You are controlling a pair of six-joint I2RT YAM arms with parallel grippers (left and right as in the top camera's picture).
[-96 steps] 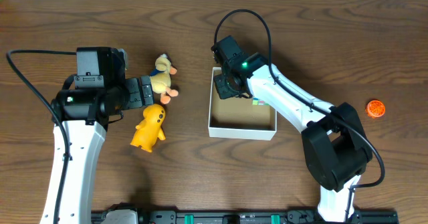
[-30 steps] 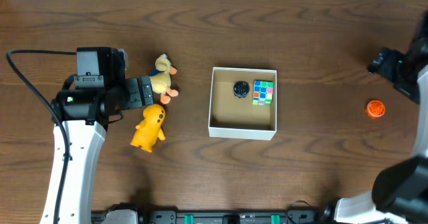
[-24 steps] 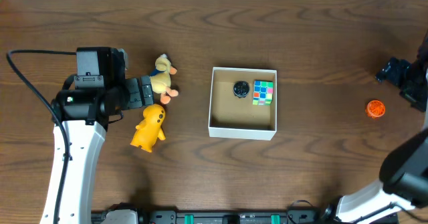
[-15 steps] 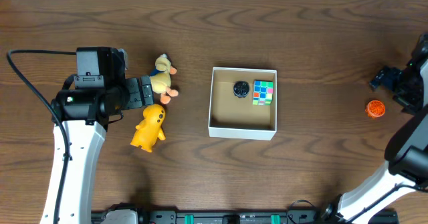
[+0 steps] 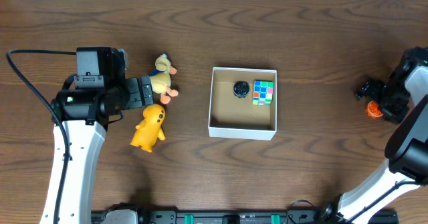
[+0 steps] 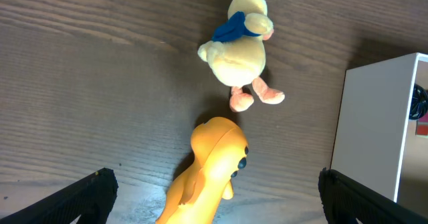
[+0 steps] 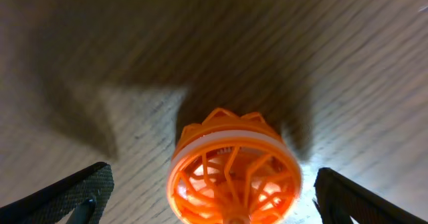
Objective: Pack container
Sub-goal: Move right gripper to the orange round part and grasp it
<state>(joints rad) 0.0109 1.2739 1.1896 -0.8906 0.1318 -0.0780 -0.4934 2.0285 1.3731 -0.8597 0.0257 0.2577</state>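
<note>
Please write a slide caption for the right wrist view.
Open right tool flanks an orange lattice toy on the wooden table.

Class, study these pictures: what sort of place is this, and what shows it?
Probably a robotics lab bench: a white left robot arm, a right robot arm, a dark wooden table, plus a yellow plush duck and a white-walled square cardboard box laid out.

table (image 5: 200, 170): dark wood, visible grain
container (image 5: 242, 130): white walls, tan cardboard inside
orange toy (image 7: 233, 169): glossy plastic
plush duck (image 6: 242, 47): soft cloth
</note>
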